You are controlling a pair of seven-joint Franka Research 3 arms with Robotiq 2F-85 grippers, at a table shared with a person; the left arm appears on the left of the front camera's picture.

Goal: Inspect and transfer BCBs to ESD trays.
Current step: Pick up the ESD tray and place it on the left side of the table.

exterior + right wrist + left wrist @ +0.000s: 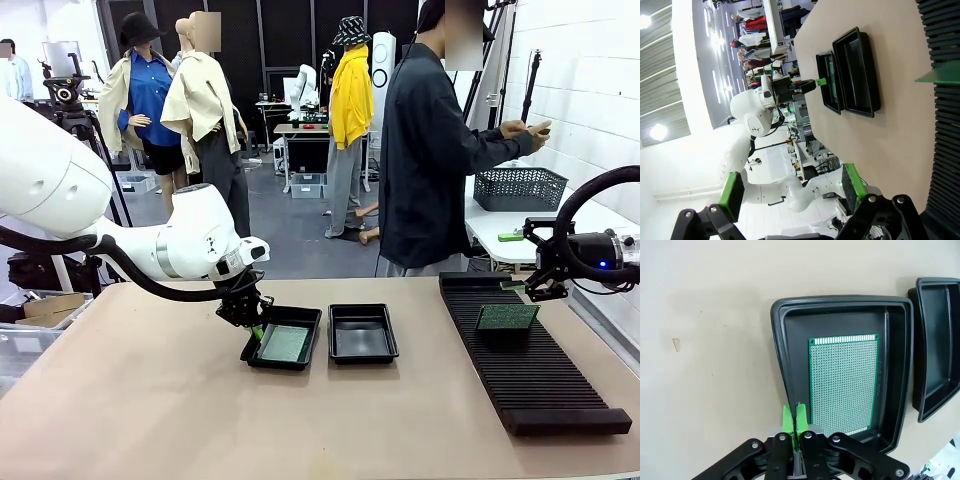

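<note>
1. Front view: One BCB (pixel 286 343) lies flat in the left ESD tray (pixel 300 311), so I judge the step in hand to be sliding the loaded tray to the left by its rim.
   - To do it well, keep hold of the tray's edge and keep the tray flat on the table (pixel 150 420), or the board may slide.
   - The likely next pick is the second BCB (pixel 507 317), standing on the ribbed rack (pixel 545 390). The right ESD tray (pixel 362 342) holds nothing.
   - The left arm reaches in low from the left with its wrist bent down, and the left gripper (pixel 254 322) is at the tray's left rim.
   - The right gripper (pixel 540 282) hangs over the rack's far end, apart from that board.

2. Left wrist view: The left gripper (pixel 794 412) points down, its green pads (pixel 787 417) pressed together on the side wall of the left ESD tray (pixel 785 310).
   - The wall is nipped between the pads, so it would be wise to move slowly.
   - The BCB (pixel 844 385) sits square on the tray floor, just beside the pads and free of them.

3. Right wrist view: The right gripper (pixel 792 190) has its jaws wide apart with nothing between them.
   - The wrist is rolled sideways and looks across the table at the left ESD tray (pixel 820 95) and the right ESD tray (pixel 856 70).
   - The second BCB (pixel 937 76) juts from the ribbed rack (pixel 945 130), well ahead of the fingers.
</note>
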